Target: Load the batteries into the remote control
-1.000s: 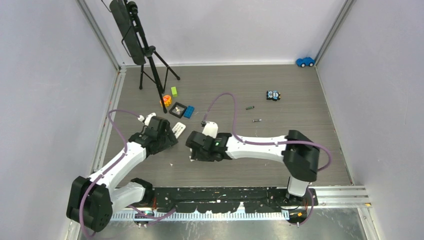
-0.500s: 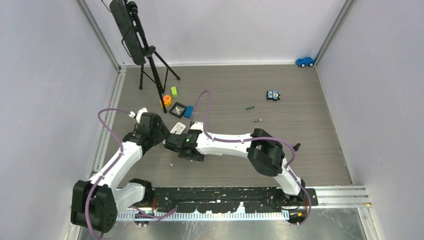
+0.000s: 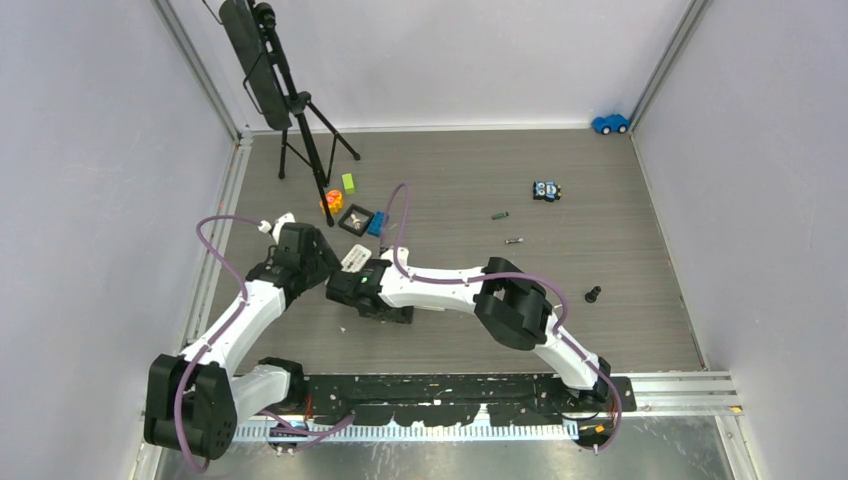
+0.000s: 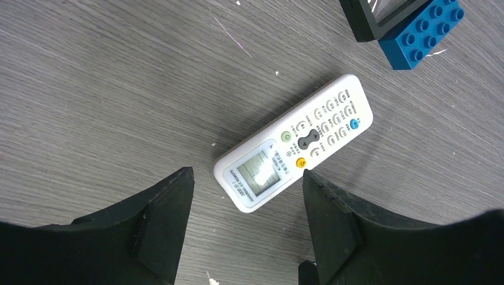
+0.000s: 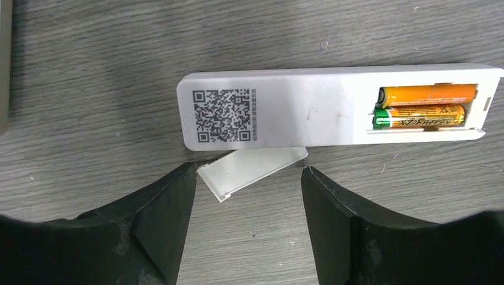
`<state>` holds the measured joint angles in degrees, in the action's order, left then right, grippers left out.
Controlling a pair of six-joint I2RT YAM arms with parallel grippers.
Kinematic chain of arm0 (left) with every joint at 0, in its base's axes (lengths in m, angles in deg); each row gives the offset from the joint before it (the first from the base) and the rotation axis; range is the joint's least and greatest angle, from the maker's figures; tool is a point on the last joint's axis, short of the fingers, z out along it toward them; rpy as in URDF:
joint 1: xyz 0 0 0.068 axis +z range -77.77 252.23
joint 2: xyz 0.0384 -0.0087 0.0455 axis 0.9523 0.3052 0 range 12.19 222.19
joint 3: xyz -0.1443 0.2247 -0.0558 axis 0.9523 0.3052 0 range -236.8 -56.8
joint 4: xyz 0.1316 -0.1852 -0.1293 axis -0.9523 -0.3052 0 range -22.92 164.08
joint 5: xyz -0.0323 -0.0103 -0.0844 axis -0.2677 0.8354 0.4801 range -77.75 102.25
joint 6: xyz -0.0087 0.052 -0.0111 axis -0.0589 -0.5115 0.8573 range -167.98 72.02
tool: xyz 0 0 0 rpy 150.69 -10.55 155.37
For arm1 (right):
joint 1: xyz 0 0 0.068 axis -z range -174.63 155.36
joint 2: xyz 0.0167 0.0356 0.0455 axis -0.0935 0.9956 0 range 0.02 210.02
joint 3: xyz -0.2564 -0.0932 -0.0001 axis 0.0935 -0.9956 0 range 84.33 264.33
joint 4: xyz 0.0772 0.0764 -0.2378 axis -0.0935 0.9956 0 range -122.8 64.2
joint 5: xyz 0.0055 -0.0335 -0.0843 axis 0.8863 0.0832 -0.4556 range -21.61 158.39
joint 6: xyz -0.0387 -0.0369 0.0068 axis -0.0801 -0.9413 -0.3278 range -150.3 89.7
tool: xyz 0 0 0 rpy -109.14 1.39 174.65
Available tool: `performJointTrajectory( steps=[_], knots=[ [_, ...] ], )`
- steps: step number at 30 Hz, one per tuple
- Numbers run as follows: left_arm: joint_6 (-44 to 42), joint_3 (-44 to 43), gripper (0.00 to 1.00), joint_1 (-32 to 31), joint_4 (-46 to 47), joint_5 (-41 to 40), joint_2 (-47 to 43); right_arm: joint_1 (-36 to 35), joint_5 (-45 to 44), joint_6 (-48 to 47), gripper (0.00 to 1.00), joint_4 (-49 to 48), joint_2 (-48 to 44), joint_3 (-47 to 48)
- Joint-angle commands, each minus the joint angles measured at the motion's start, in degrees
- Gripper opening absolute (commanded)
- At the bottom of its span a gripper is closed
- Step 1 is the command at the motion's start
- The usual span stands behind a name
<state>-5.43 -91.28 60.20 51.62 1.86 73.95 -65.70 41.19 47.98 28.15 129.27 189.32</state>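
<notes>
— Where is it tight on that table [image 3: 620, 250]?

— Left of the middle. Both arms meet there, wrists nearly touching. The left arm runs close along the table's left edge, and the grey walls [image 3: 90, 200] close it in on three sides.

— And the open room?

— The whole right half, nearly. It holds only the two loose batteries [image 3: 500, 215], lying apart from each other toward the back, a small black knob [image 3: 592, 294] nearer the front, and a small black-and-blue toy farther back. A blue toy car [image 3: 609, 123] sits in the far right corner and a tripod [image 3: 300, 130] in the far left one.

— What is the left claw [image 4: 246, 181] doing?

— It's spread wide and holds nothing. It hangs over a face-up remote [image 4: 294, 142] that lies slantwise on the wood grain, display end between the fingers. A blue brick [image 4: 422, 32] and a black tray [image 4: 380, 18] sit just beyond it.

— And the right claw [image 5: 246, 172]?

— Also wide, nothing in it. Below it lies a face-down remote [image 5: 285, 107] with its code sticker up. The compartment at one end is open, with two batteries [image 5: 425, 95] side by side inside. The cover [image 5: 252, 169] lies loose on the table against the remote's long edge, between the fingers.

— What's the surface like?

— Dark grey wood grain, scuffed, with white specks.
</notes>
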Motion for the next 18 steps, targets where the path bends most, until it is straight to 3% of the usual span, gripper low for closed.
performJointTrajectory(
  steps=[1,7,12,18],
  knots=[
    [-1.18,-0.03,0.69,0.77,3.4,0.66,0.06,0.84,-2.71,3.99,0.71,1.21,0.65,1.58],
    [-1.26,0.12,0.69,0.77,3.65,1.29,0.08,1.22,-1.54,6.05,0.7,0.79,-0.21,-1.72],
    [-1.39,-0.01,0.69,0.8,3.69,2.27,-0.12,1.46,0.59,4.7,0.58,-1.07,-4.54,-8.4],
    [-1.41,0.11,0.68,0.86,4.11,3.85,-0.32,1.86,8.25,-5.17,0.54,-3.4,-8.98,-13.86]
  ],
)
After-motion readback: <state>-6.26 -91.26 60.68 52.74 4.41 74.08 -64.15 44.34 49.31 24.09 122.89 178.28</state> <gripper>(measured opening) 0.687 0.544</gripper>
